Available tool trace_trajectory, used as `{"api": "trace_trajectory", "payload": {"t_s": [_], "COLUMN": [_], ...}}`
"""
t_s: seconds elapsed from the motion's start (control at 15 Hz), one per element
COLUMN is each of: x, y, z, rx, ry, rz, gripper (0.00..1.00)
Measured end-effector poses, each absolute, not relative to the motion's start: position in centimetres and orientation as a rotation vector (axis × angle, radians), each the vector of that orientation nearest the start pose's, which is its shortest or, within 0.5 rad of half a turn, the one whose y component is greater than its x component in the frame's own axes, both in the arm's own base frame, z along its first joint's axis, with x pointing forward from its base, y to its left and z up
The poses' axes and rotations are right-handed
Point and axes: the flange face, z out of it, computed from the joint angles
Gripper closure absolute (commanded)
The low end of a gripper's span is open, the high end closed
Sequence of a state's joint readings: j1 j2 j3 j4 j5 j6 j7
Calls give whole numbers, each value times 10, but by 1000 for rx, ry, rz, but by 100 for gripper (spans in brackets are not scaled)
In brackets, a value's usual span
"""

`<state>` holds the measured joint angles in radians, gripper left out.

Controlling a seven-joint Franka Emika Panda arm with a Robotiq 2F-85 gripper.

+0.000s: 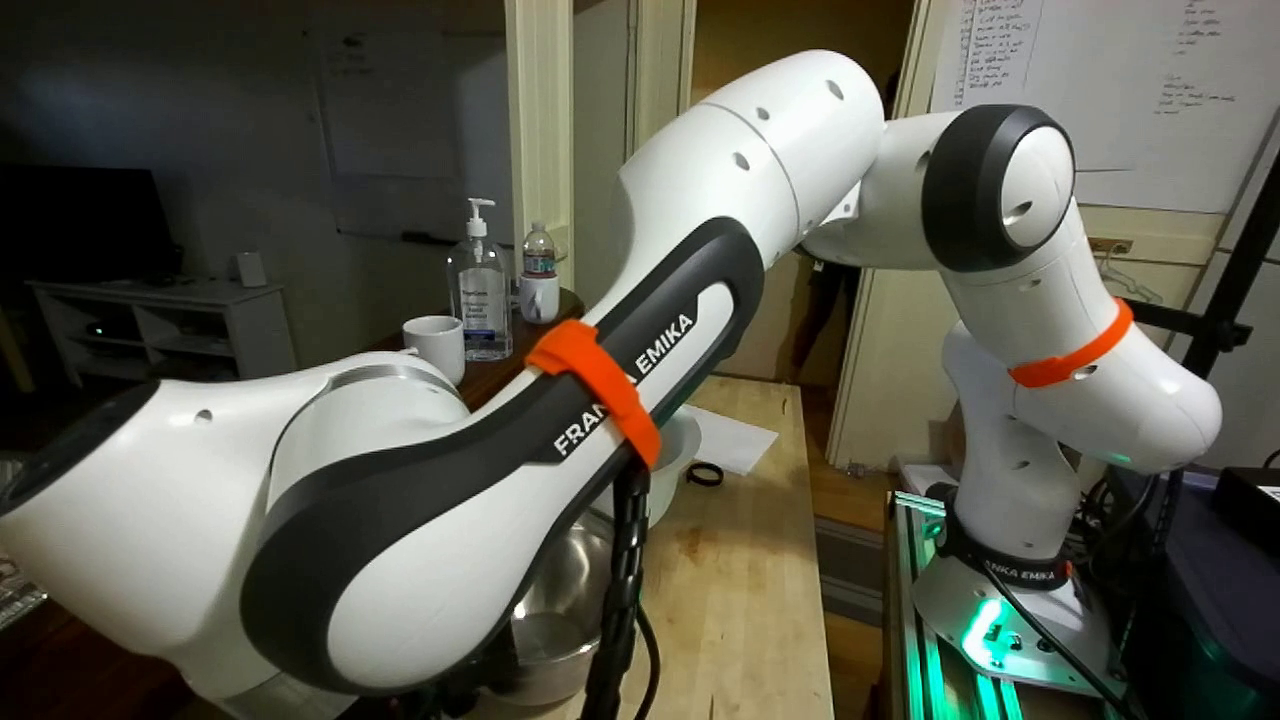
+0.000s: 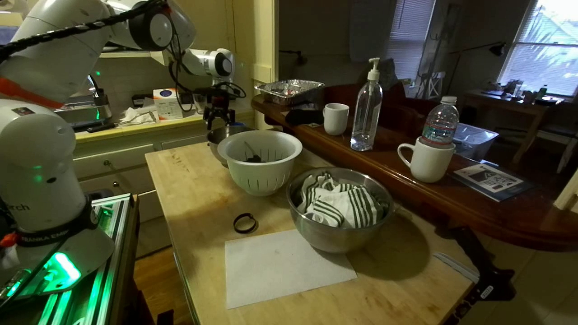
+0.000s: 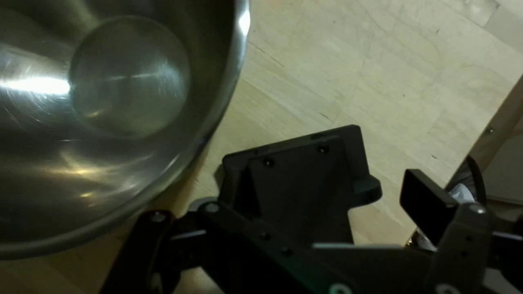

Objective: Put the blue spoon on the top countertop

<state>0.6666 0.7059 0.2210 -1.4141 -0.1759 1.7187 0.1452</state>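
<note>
The wrist view takes in much of the steel mixing bowl (image 3: 118, 114) and the pale lower surface (image 3: 392, 98) beside it; nothing is seen lying in the visible part of the bowl. In an exterior view the tool (image 2: 220, 121) hangs by the mixing bowl's rim, pointing down, its jaws spread wide with nothing seen between them, probably set so to straddle something thin. Just behind the mixing bowl's far rim is a small blue patch, most likely the blue spoon (image 2: 237, 123); whether it leans on the mixing bowl or lies beyond it, I cannot tell. The raised dark surface (image 2: 386, 158) runs alongside the mixing bowl, so the placing seems yet to be done.

Counted outward from the mixing bowl: one white colander (image 2: 259, 178), close beside it, holding a dark item (image 2: 256, 159); farther off, one towel bowl (image 2: 341, 239), its one striped towel (image 2: 343, 203) heaped inside, presumably so it does not spread; also farther off, one black ring (image 2: 243, 231) and one sheet of paper (image 2: 284, 266). On the raised dark surface are one foil tray (image 2: 291, 97), at the mixing bowl's end, and two mugs: a plain mug (image 2: 336, 119) nearer the mixing bowl, a bottle mug (image 2: 431, 162) farther from it. One water bottle (image 2: 439, 124) stands in or on the bottle mug, perhaps for support; one pump bottle (image 2: 366, 115) stands between the mugs.
</note>
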Motion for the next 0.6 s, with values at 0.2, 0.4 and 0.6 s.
{"api": "trace_trajectory", "payload": {"t_s": [0.2,0.4,0.6], "x": [463,465,466], "y": [490,487,488], "z": [255,255,251], "rx": [-3004,-2971,-2935], "ry": [-1399,-1515,-1608], "rz": [573,566,563], "gripper": [0,0,0]}}
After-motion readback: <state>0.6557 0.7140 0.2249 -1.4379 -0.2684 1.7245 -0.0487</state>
